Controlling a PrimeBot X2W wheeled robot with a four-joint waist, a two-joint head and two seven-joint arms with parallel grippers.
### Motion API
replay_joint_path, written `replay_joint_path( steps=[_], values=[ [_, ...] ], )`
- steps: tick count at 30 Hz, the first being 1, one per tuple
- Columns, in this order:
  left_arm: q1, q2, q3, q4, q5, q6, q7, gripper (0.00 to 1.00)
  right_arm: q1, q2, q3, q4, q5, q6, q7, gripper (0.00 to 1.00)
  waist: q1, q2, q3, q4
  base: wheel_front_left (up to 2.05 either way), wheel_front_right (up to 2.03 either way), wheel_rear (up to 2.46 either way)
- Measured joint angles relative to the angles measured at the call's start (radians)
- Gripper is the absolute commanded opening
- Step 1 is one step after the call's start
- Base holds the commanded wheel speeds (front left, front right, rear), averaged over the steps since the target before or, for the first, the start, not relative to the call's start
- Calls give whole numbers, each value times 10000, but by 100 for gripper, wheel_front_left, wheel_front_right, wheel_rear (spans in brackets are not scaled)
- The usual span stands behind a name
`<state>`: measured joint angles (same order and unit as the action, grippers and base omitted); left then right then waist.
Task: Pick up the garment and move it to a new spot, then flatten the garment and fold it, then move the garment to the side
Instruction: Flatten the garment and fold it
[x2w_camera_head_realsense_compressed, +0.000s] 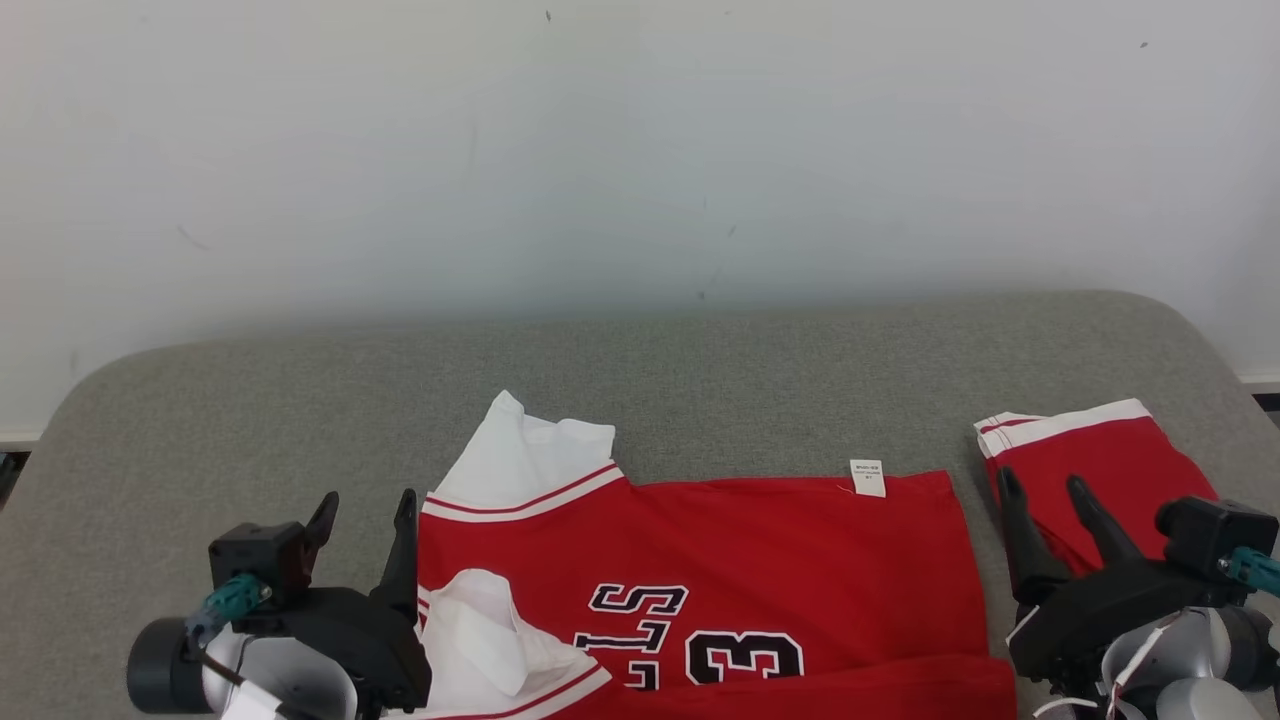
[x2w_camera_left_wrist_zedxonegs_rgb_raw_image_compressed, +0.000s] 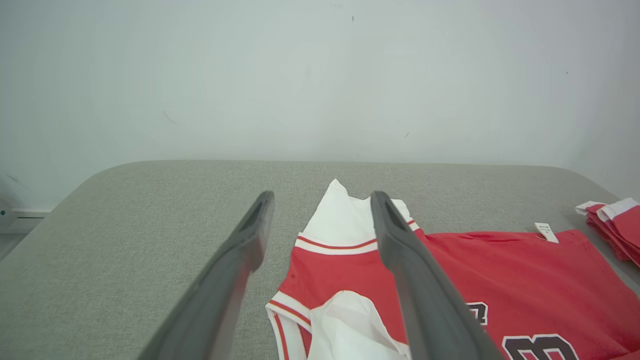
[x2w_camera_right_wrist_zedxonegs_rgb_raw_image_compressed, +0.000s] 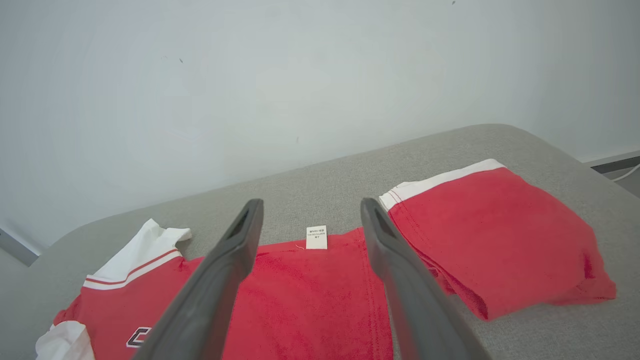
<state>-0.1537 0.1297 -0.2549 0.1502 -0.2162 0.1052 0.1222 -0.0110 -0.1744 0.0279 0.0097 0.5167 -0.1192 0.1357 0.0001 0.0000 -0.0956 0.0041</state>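
Flanking the red jersey (x2w_camera_head_realsense_compressed: 760, 540) — left gripper (x2w_camera_head_realsense_compressed: 367, 497), right gripper (x2w_camera_head_realsense_compressed: 1040, 480) (both spread)

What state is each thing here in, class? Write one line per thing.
Red numbered cloth jersey with white sleeves: spread out, sleeves rumpled, unheld.
Red white-trimmed cloth garment: folded, beside the jersey.
Left gripper: open, empty.
Right gripper: open, empty.

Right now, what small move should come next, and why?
Probably bring the left gripper onto the far white sleeve and fold it inward: the jersey lies spread flat, that sleeve juts past its edge, and the right gripper is open too.
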Motion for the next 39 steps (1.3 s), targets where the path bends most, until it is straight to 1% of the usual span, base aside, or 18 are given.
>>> replay_joint_path(
  steps=[4, 9, 14, 24, 39],
  values=[
    [-184, -35, 4, 201, 10, 0, -125, 100, -437, 151, 217, 215, -268, -13, -351, 100, -1, 0, -52, -156, 0, 0, 0],
    [-76, -40, -81, 359, 31, 0, -449, 100, -575, 261, 579, 660, -493, -10, -663, 100, 0, 0, -148, -400, 0, 0, 0],
    [564, -46, -8, 575, 33, 15, -658, 100, -379, 270, 646, 989, -523, 19, -851, 100, -1, 0, -218, -565, 0, 0, 0],
    [708, -35, 140, 654, 46, 86, -957, 100, -189, 278, 644, 1248, -523, 138, -1187, 100, -1, 0, -271, -529, 0, 0, 0],
    [891, -59, 150, 669, 50, 88, -978, 100, -121, 293, 669, 1415, -523, 226, -1425, 100, -1, 0, -147, -421, 0, 0, 0]
  ],
)
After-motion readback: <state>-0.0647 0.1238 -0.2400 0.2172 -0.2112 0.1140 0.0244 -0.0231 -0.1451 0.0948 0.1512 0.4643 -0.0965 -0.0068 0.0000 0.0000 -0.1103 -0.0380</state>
